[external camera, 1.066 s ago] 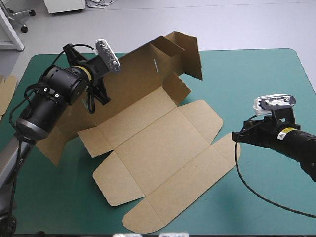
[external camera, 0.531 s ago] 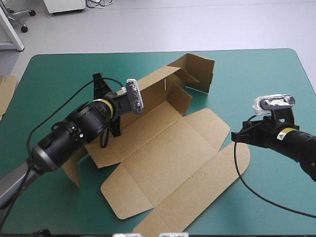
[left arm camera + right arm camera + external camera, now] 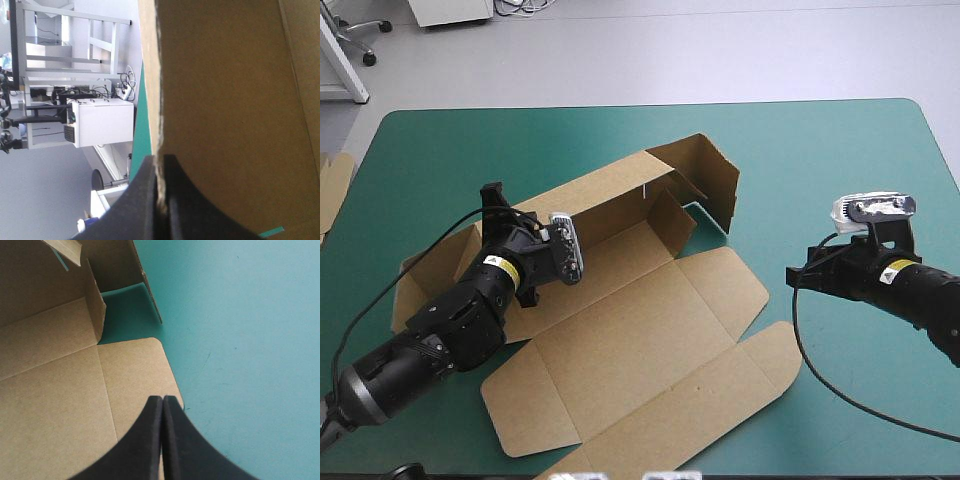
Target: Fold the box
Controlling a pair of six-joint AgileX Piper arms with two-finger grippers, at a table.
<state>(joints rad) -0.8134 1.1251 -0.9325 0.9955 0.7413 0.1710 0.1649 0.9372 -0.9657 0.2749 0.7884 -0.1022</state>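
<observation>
left gripper pinching a raised wall of the box, right gripper closed at its flap

the left gripper [image 3: 160,161] is clamping its two black fingers on the thin edge of a brown panel, with the board sandwiched between them. that panel is the long far wall of the box [image 3: 620,335], which is tilting up from the base. the gripper is holding it toward the box's left end. at the box's far right end a side flap [image 3: 712,175] is standing upright. the rest of the box is lying open and flat, its near flaps spreading out on the teal-green cover [image 3: 840,150].

the right gripper [image 3: 163,400] is pressing its fingers together in one point, holding nothing. it is hanging over the rounded corner of the box's right-hand flap [image 3: 137,375]; whether it is touching is unclear.

more board [image 3: 332,185] is showing well to the left of the box.
</observation>
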